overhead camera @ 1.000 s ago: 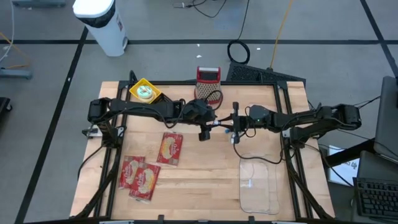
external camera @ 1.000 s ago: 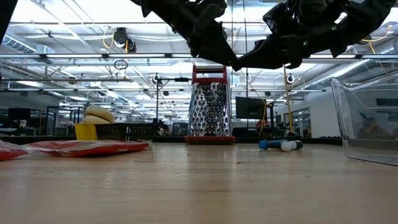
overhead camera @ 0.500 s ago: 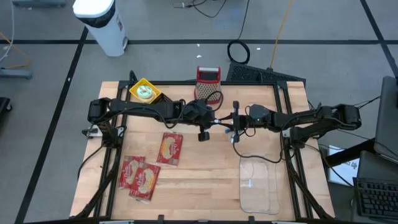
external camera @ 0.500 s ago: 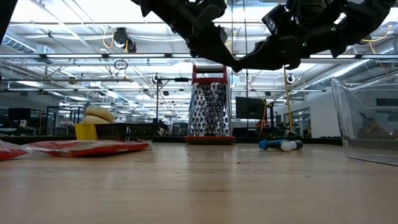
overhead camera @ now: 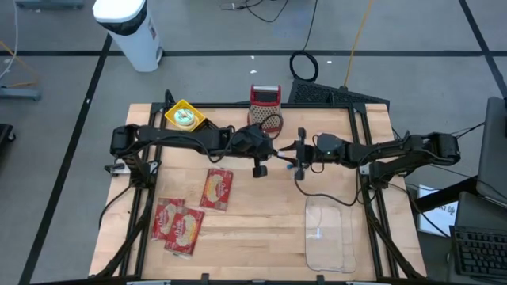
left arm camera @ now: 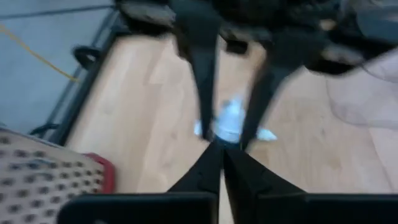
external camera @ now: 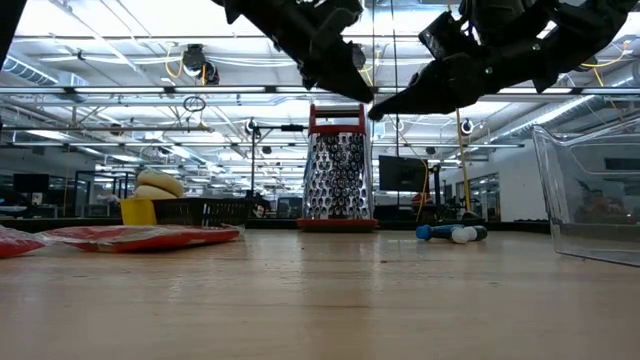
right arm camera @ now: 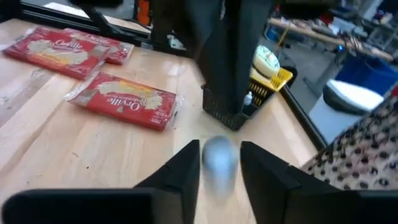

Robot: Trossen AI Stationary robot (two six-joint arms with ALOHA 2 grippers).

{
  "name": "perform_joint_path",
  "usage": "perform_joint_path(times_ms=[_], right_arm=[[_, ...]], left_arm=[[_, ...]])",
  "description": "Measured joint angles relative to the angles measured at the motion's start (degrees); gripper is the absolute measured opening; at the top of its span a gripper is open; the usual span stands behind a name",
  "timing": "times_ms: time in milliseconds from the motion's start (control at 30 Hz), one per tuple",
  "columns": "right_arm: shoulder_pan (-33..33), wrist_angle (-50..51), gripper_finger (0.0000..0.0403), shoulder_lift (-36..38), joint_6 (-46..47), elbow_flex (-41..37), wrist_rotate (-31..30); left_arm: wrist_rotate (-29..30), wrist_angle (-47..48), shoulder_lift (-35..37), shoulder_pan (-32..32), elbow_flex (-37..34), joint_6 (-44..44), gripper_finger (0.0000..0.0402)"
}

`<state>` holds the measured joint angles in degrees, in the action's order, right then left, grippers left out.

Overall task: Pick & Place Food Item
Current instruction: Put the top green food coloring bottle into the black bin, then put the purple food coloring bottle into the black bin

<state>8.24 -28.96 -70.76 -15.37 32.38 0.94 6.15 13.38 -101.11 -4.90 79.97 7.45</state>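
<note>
A small blue-and-white wrapped food item (left arm camera: pixel 231 121) hangs high above the table's middle (overhead camera: pixel 285 158), between my two grippers, which meet tip to tip. My left gripper (left arm camera: pixel 221 148) comes from the table's left and is shut at the item's near edge. My right gripper (right arm camera: pixel 219 171) comes from the right. Its fingers (left arm camera: pixel 202 93) stand apart on either side of the item (right arm camera: pixel 219 160). In the low view both grippers' tips, left (external camera: pixel 362 95) and right (external camera: pixel 376 110), are far above the wood. My left gripper pinches the food item at its edge (left arm camera: pixel 225 135) between its two shut fingertips, slanting down from the table's left. Which part of the wrapper they have is hidden by the fingertips themselves. The item is lifted clear of the table.
Three red packets lie on the left half of the table (overhead camera: pixel 216 188) (overhead camera: pixel 178 226). A clear container (overhead camera: pixel 329 236) stands at the near right. A grater (overhead camera: pixel 265 99), a black basket (overhead camera: pixel 271 124) and a yellow basket (overhead camera: pixel 184 116) stand along the far edge.
Both arms have stayed in place above the table's middle. My left gripper's fingers have shut on the food item. My right gripper has rolled a little, and its fingers have parted from the item.
</note>
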Motion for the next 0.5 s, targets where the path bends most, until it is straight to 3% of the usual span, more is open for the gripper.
perform_joint_path(times_ms=[233,500], right_arm=[[-0.32,1.06,0.0165,0.00,1.17,0.00,-1.87],[-1.52,10.70,0.0172,-1.49,7.62,0.02,-0.97]], left_arm=[[0.09,1.30,2.70,-1.04,0.03,-1.61,0.0001],[-0.10,1.61,2.59,-0.97,0.03,-2.09,0.0032]])
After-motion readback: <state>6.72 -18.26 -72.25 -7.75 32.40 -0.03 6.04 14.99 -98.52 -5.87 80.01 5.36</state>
